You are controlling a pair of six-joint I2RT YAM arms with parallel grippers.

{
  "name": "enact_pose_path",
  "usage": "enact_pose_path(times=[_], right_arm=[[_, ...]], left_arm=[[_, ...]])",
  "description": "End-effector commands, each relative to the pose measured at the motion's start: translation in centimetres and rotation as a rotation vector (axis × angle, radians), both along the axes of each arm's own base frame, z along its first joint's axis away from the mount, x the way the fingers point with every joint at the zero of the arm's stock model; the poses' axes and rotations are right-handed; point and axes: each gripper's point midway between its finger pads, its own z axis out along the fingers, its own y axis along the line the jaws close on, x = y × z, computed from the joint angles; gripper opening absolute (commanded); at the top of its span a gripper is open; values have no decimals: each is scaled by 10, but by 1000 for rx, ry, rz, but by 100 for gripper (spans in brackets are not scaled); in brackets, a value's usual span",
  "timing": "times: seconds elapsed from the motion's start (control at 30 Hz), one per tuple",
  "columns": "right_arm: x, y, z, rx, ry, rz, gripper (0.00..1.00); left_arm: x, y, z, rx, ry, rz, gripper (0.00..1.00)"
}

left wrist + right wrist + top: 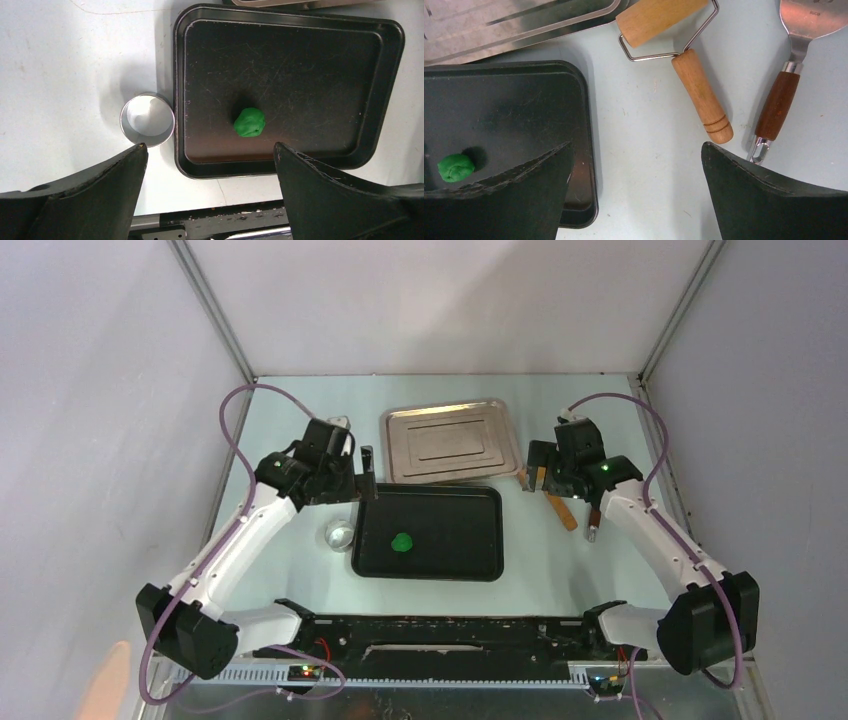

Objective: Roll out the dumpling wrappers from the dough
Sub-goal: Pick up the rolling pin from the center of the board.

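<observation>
The left arm's (240, 540) jaws stood wide apart and held nothing. In the left wrist view their two black fingers (100, 195) framed the near rim of a black rectangular metal tray (390, 35). A small rounded lump of bright green dough (249, 122) lay farther off, in line with the gap. The dough rested on the tray floor, left of the middle in the top view, and touched neither finger. Just beside the tray's left rim stood a short round ring of shiny metal (148, 141), upright on the pale surface (60, 75).

The right arm's (650, 530) jaws were also spread wide and empty. They hung over bare surface between the black tray's right rim and the tools beside it. In the right wrist view one finger (514, 200) overlapped that rim, with the green lump showing just past it. Beyond the gap lay a tan wooden roller (701, 97) with a wire frame, its head towards the far side and its handle slanting back to the near right. To its right lay a metal spatula with a dark brown wooden handle (776, 105), near the roller but apart from it.

A silver rectangular steel tray (447, 442) sat just beyond the black tray's far rim; whether the two touched could not be told.
</observation>
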Motion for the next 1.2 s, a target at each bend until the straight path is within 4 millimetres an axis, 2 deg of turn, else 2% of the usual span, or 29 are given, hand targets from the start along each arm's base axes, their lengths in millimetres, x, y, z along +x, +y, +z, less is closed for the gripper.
enact_pose_path(times=[0.0, 0.33, 0.5, 0.63, 0.77, 0.93, 1.17], right_arm=[[3, -6, 22, -21, -73, 23, 99], [-17, -12, 30, -33, -102, 69, 99], [-26, -30, 26, -66, -122, 63, 99], [-25, -49, 17, -53, -99, 31, 99], [-14, -49, 11, 51, -95, 7, 99], [3, -50, -14, 71, -30, -10, 100], [24, -55, -58, 52, 61, -17, 99]], left_arm=[[4, -9, 12, -47, -51, -30, 100], [0, -13, 28, -95, -91, -34, 100], [-2, -12, 34, -111, -105, -27, 100], [-3, -15, 36, -127, -114, -33, 100], [-2, -21, 34, -149, -105, -56, 100], [1, -32, 35, -189, -95, -83, 100], [6, -29, 39, -155, -95, -77, 100]])
